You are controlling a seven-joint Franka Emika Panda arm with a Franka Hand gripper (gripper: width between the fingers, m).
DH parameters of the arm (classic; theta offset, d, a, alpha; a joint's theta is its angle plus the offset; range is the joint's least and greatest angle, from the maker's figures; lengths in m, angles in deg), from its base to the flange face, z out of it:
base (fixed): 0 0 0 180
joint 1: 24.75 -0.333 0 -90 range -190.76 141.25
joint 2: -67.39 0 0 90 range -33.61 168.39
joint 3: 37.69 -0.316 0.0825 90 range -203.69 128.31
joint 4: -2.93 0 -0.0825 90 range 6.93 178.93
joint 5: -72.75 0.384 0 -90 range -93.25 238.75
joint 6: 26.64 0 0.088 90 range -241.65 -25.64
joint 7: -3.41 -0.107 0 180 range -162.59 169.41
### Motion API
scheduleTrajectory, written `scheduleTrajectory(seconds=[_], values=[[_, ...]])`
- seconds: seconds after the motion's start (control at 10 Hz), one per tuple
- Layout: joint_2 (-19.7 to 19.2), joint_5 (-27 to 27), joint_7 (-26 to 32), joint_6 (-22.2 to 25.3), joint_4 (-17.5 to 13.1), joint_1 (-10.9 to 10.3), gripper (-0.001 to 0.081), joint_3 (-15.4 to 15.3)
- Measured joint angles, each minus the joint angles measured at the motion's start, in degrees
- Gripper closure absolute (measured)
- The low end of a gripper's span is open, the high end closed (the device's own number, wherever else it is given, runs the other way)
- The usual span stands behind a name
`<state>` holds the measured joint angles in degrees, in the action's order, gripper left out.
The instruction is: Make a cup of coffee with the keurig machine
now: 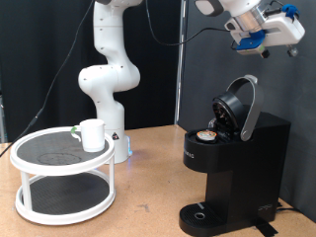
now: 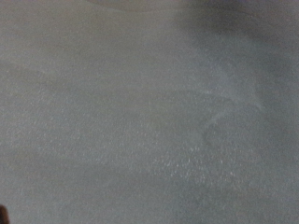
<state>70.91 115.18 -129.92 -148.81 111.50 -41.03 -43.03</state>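
The black keurig machine [image 1: 234, 163] stands at the exterior view's right with its rounded lid [image 1: 238, 105] raised open. A small tan-topped pod [image 1: 207, 135] sits in the open brew chamber. The white mug [image 1: 92, 134] stands on the top shelf of a white two-tier round stand [image 1: 61, 173] at the exterior view's left. My gripper [image 1: 259, 32] is high at the exterior view's top right, above and behind the machine, far from the mug. Nothing shows between its fingers. The wrist view shows a blurred grey surface; only a fingertip appears at its bottom left corner.
The white arm base [image 1: 109, 74] rises behind the stand. A vertical silvery pole [image 1: 182, 59] stands behind the machine against a black backdrop. The wooden table [image 1: 148, 207] extends between the stand and the machine.
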Motion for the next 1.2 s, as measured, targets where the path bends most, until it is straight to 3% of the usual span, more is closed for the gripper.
scheduleTrajectory(seconds=[0.4,0.5,0.6,0.7,0.8,1.0,1.1,1.2], values=[[-0.37,-1.27,0.33,-0.07,0.0,0.02,0.0012,-0.19],[-0.33,-2.01,0.42,0.44,0.01,0.05,0.0187,-0.14],[-0.27,-2.49,0.46,1.31,0.03,0.1,0.0187,0.03],[-0.23,-2.87,0.45,2.46,0.05,0.23,0.0376,0.22],[-0.22,-3.6,0.43,3.18,0.21,0.51,0.0376,0.33],[-0.2,-5.45,0.41,3.31,1.15,1.09,0.0651,0.49],[-0.21,-5.94,0.41,3.31,1.82,1.49,0.0651,0.67],[-0.21,-6.06,0.44,3.31,2.41,1.88,0.0772,0.9]])
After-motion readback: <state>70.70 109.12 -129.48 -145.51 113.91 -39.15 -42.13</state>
